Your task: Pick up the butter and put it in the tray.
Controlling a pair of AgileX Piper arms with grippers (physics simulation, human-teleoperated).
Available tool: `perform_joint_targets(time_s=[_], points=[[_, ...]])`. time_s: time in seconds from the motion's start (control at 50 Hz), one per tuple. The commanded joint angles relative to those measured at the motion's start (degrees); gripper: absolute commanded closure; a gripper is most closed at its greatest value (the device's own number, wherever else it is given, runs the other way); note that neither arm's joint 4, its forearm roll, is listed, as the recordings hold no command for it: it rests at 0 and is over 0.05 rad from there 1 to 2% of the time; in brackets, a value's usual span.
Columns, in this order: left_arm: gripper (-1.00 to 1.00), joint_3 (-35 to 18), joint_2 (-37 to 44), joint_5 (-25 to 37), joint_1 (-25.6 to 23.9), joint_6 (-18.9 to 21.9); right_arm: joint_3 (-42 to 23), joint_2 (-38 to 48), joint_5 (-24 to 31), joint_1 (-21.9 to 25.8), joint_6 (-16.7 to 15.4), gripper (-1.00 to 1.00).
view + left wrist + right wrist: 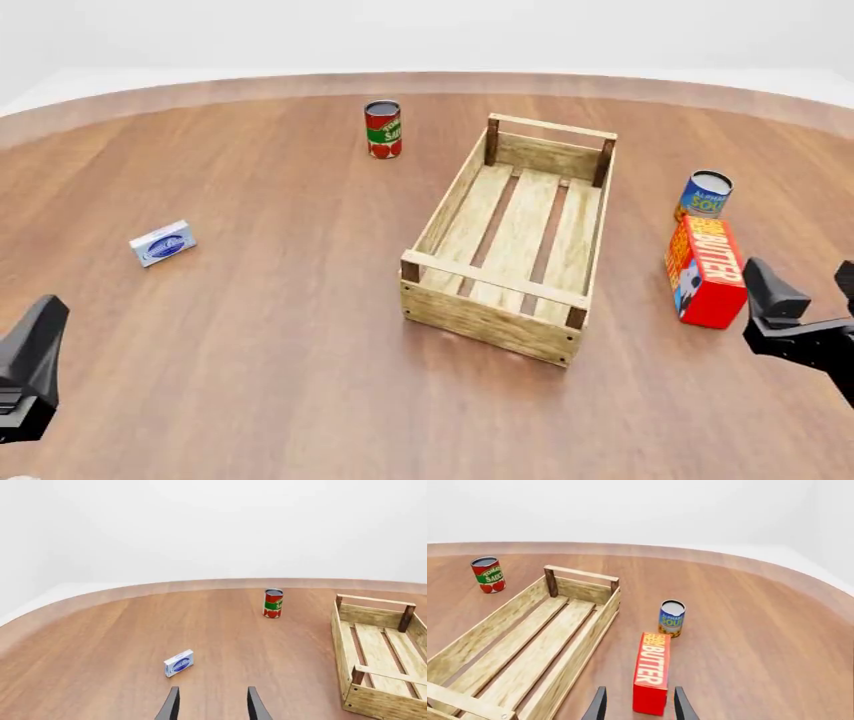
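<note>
The butter (703,270) is a red carton with white lettering. It stands on a long edge on the table, just right of the tray (481,318), a large light-wood slatted crate. My right gripper (810,285) is open, close to the butter's near end on its right side. In the right wrist view the butter (652,672) lies in line between the open fingers of the gripper (639,702), with the tray (580,645) beside it. My left gripper (30,360) is open and empty at the near left, far from both. It also shows in the left wrist view (212,702).
A blue soup can (705,194) stands just beyond the butter. A red tomato can (383,129) stands at the back, left of the tray. A small white-and-blue packet (163,243) lies on the left, ahead of my left gripper (179,663).
</note>
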Motion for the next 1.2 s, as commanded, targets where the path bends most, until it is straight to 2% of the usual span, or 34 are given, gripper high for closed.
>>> perform_joint_targets(time_s=[0.02,0.46,1.2], points=[[-1.00,0.0,0.0,0.0,0.0,0.0,-0.2,7.8,-6.0,-0.9,-0.5,-1.00],[-1.00,0.0,0.0,0.0,0.0,0.0,-1.9,22.4,-16.7,-1.4,-0.4,-1.00],[-1.00,0.0,0.0,0.0,0.0,0.0,-6.2,36.1,-24.2,-2.6,-1.5,-1.00]])
